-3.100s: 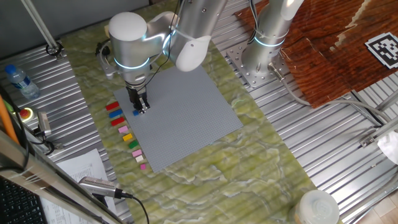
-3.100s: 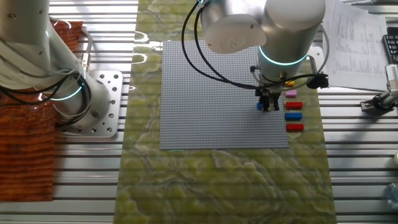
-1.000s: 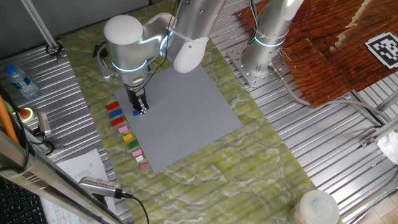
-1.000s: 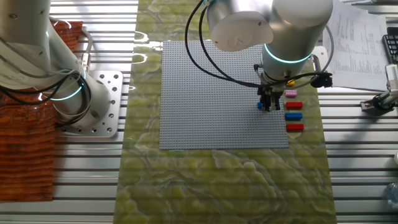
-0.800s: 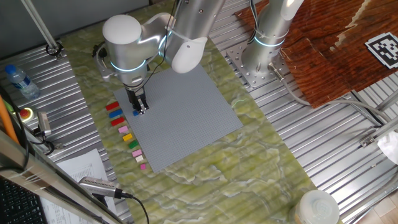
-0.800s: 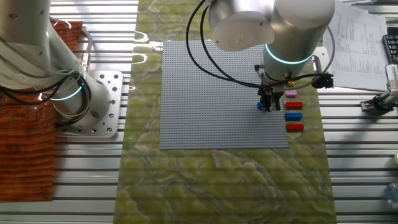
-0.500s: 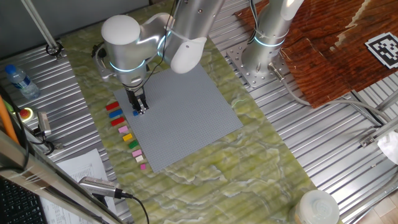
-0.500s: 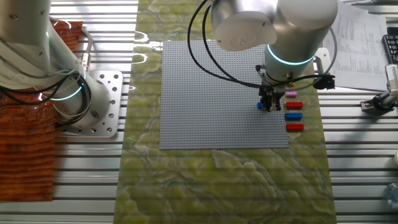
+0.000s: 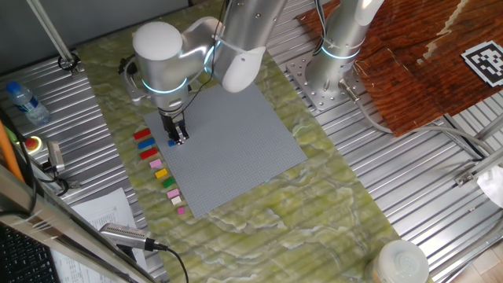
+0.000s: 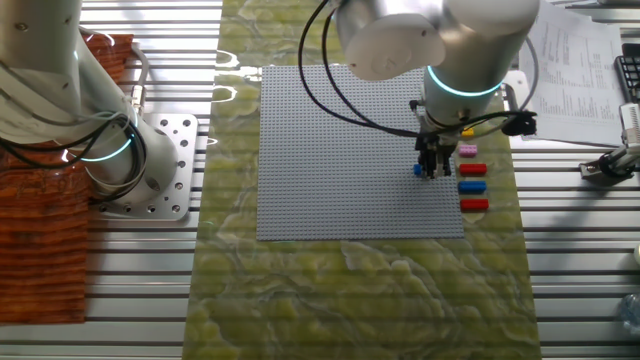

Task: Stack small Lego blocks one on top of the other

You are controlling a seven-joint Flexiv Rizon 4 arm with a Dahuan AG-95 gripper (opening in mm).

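- One fixed view: the black two-finger gripper (image 9: 178, 135) is pointing down at the left edge of the large flat grey studded baseplate (image 9: 236, 149), with a small blue plastic Lego brick (image 9: 172, 142) at its tips. A row of small coloured Lego bricks (image 9: 159, 169) is lying left of the baseplate.
- The other fixed view: the gripper (image 10: 431, 170) is sitting right of centre, the blue brick (image 10: 418, 170) touching its fingertips. Whether the fingers are clamped on it cannot be told.
- Risk: misaligned studs could be preventing seating; a tilted brick may pop free.
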